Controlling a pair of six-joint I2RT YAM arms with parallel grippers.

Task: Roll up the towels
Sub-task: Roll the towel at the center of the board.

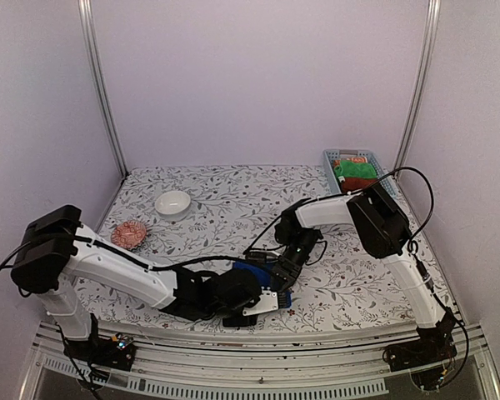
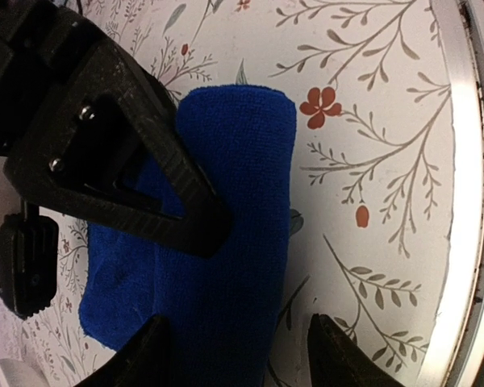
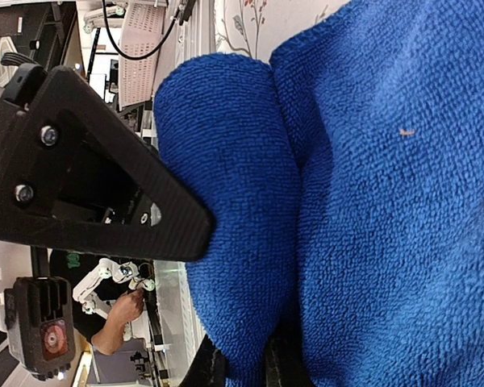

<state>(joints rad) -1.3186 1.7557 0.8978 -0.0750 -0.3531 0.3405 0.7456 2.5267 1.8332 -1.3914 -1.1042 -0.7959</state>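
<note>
Nearward and right of the white bowl [image 1: 173, 202]: blue towel [image 1: 252, 271] lies on the bench [image 1: 233, 187], on the arm-base side of the bowl, between the two arms.
Towel state: partly rolled, with a fat roll along one side and a flat tail beside it.
Left end effector [image 2: 246, 355]: open, fingers straddling the roll, one finger clear of the cloth.
Right end effector [image 3: 246, 367]: closed, pinching a fold of the blue towel at the roll.
Handling: judged light, soft and limp, with a short plush pile. It has no stiffness, so the roll likely slackens if let go. The pile should catch on the fingers rather than slide.
Where to hold: my call is across the roll's girth near one end, with the other end pinned so the turns run even.
Second towel: a brick-red one in view, in the basket.
Writing: none legible on towel, bench or arms.
</note>
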